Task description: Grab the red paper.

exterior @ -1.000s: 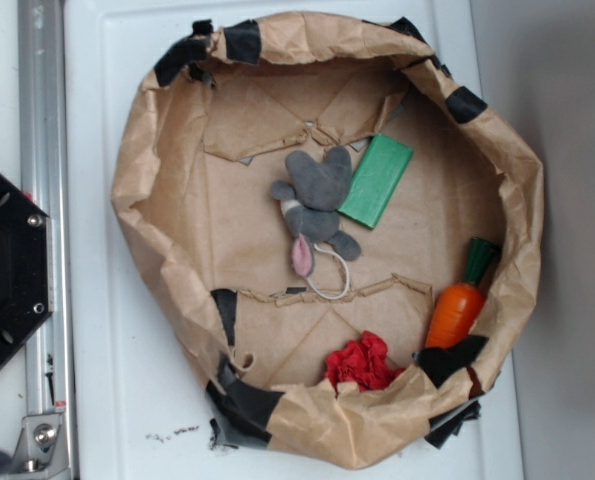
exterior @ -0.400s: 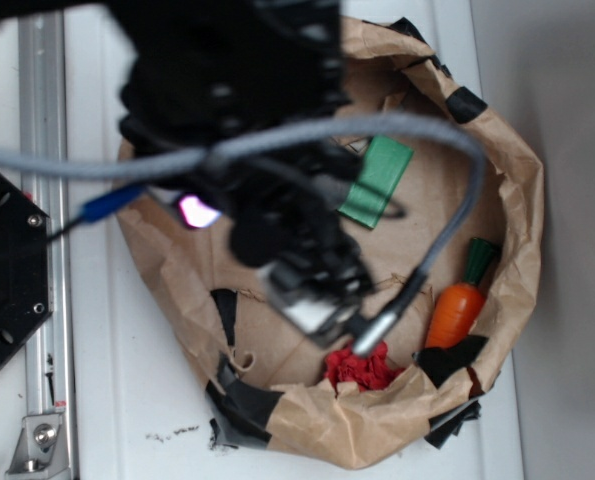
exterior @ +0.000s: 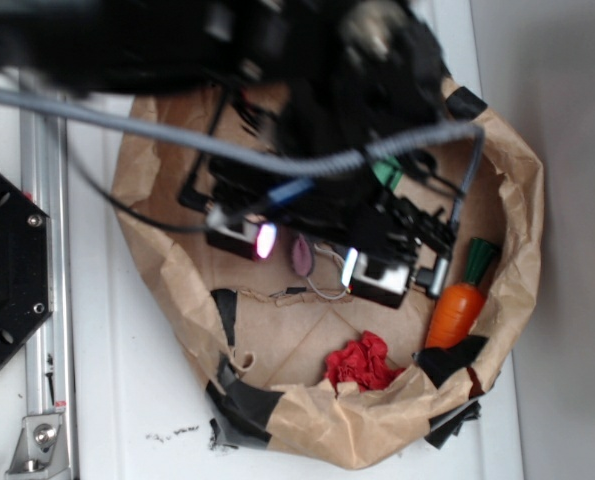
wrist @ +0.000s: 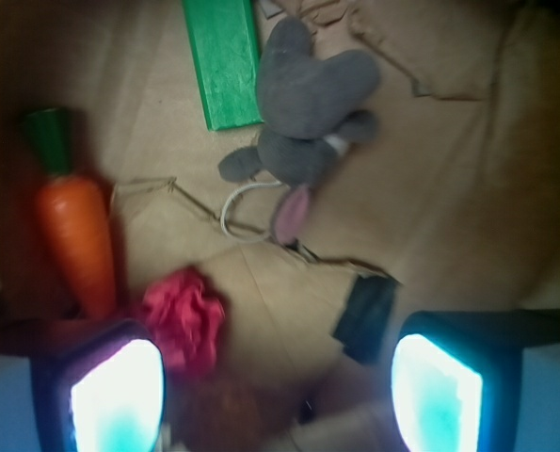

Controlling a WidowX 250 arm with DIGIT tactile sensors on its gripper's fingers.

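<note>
The red paper [exterior: 362, 362] is a crumpled bright red wad on the floor of the brown paper bowl [exterior: 522, 200], close to the near rim. My gripper [exterior: 307, 255] hovers over the middle of the bowl, above the paper and apart from it. Its two lit pads stand wide apart with nothing between them, so it is open. In the wrist view the red paper [wrist: 185, 315] lies just beyond the left pad [wrist: 120, 395], off the centre line of the gripper [wrist: 278, 395].
An orange carrot [exterior: 455, 305] with a green top lies right of the red wad, against the bowl wall. A green block [wrist: 225, 61] and a grey stuffed mouse [wrist: 308, 122] lie further in. Black tape patches [wrist: 366, 315] mark the bowl. A metal rail [exterior: 42, 300] runs along the left.
Earlier the arm was out of view. It swept in over the bowl and has since shifted right, and now covers the mouse and most of the green block.
</note>
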